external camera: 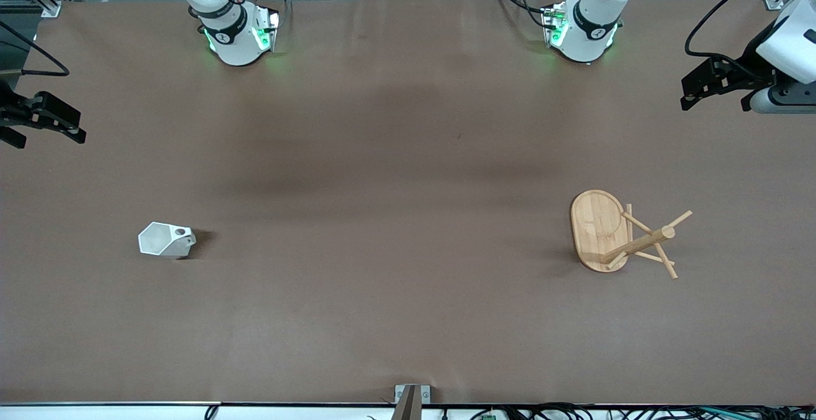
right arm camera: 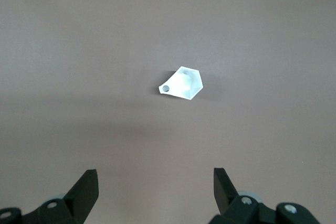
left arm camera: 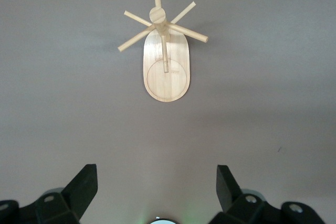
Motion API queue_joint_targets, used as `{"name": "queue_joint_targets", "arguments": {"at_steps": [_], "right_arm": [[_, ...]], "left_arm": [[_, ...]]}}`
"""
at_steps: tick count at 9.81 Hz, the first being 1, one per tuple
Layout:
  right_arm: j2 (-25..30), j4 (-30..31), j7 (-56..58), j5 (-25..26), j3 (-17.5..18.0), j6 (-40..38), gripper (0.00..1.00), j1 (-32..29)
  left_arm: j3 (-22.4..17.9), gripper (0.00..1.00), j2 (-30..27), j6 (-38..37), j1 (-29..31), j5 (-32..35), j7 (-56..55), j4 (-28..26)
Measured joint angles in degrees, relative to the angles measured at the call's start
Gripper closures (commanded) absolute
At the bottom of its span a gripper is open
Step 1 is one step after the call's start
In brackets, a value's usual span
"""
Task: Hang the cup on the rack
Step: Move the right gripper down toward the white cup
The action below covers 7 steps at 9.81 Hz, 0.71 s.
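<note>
Brown counter (external camera: 408, 152) — cup (external camera: 166, 240) empty, on its side; rack (external camera: 621, 235) well apart. Left hand (external camera: 714, 92) and right hand (external camera: 48, 123) wait at the ends, spread wide, holding nothing.

The whole brown worktop (external camera: 408, 318) is seen from a high front camera facing the arm bases. The light bamboo peg rack (left arm camera: 166, 61) is looked down on from the left wrist, the small white faceted cup (right arm camera: 182, 83) from the right wrist; both are shared with the front view.

Brown table (external camera: 408, 152), cables (external camera: 574, 411) along edge
</note>
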<state>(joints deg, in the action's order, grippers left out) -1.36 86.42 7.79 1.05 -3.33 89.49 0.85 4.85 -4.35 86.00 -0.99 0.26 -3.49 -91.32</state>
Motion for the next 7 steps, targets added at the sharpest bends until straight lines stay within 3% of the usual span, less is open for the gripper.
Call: {"name": "queue_joint_targets", "arguments": {"at_steps": [4, 7], "right_arm": [[-2.51, 7.74, 3.3, 0.0, -0.2, 11.41, 0.04, -3.44], [-11.23, 10.43, 8.16, 0.0, -0.31, 19.71, 0.04, -6.71]], "left_arm": [[-0.01, 0.0, 0.03, -0.05, 0.04, 0.0, 0.0, -0.01], [-0.03, 0.0, 0.04, -0.07, 0.09, 0.0, 0.0, 0.01]]}}
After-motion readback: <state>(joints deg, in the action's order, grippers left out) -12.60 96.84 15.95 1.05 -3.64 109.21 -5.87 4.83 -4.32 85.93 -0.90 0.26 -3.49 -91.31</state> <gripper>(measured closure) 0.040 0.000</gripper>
